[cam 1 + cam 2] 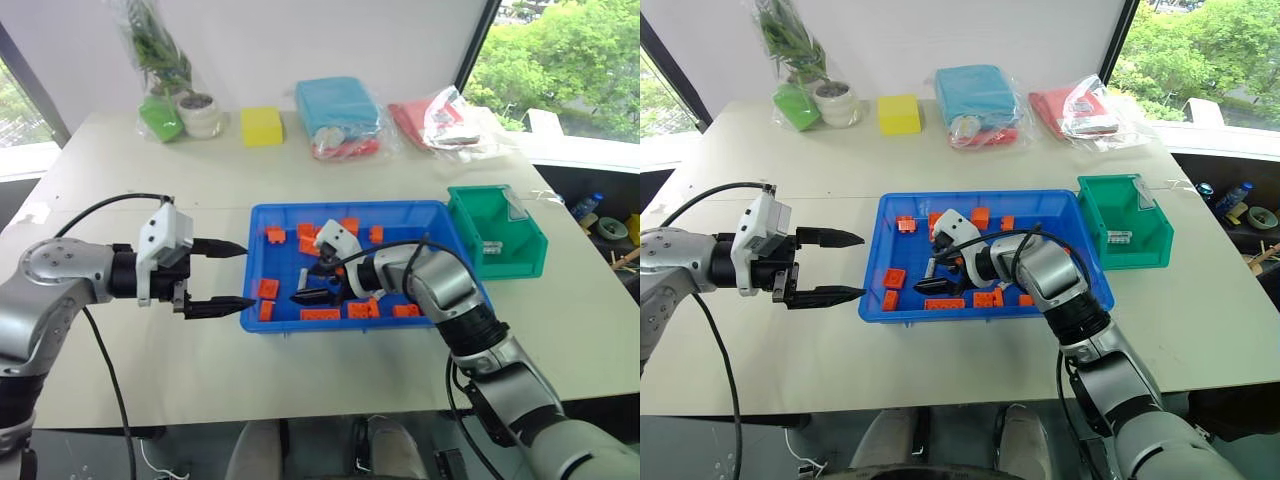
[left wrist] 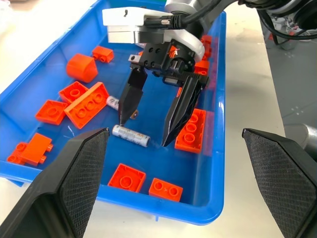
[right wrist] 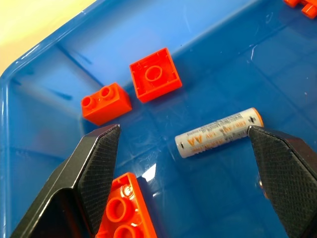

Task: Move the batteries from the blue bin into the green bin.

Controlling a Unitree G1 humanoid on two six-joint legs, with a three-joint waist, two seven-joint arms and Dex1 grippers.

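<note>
**Colours on the table**

Blue bin (image 1: 262, 215): bright blue. Bricks (image 1: 268, 288): orange, scattered in it. Battery (image 3: 219, 132): silver-grey, orange "AA" print, orange end. Green bin (image 1: 521, 228): bright green w/ pale label. Right gripper (image 2: 148, 121) & left gripper (image 1: 232, 277): black fingers, white housing. Table (image 1: 150, 200): beige. At far edge: yellow block (image 1: 261, 126), light-blue bundle (image 1: 336, 106), red bagged item (image 1: 440, 120), light-green bag (image 1: 160, 118), white pot (image 1: 199, 113) w/ green plant.

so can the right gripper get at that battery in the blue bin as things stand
Probably yes: the right gripper hangs open just above the battery, one finger either side, with nothing lying between them; the nearest orange brick sits beside it.
</note>
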